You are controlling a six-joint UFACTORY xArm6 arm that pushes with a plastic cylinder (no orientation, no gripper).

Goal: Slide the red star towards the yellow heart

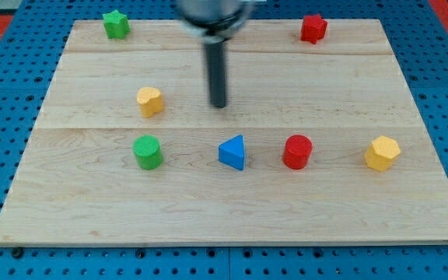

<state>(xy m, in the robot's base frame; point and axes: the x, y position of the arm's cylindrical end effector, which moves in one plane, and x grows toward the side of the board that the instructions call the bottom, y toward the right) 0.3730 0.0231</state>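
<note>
The red star sits near the view's top right of the wooden board. The yellow heart lies left of centre. My tip is at the end of the dark rod near the board's middle, to the right of the yellow heart and well to the lower left of the red star. It touches no block.
A green star is at the top left. A green cylinder, a blue triangle, a red cylinder and a yellow hexagon stand in a row across the lower half. Blue pegboard surrounds the board.
</note>
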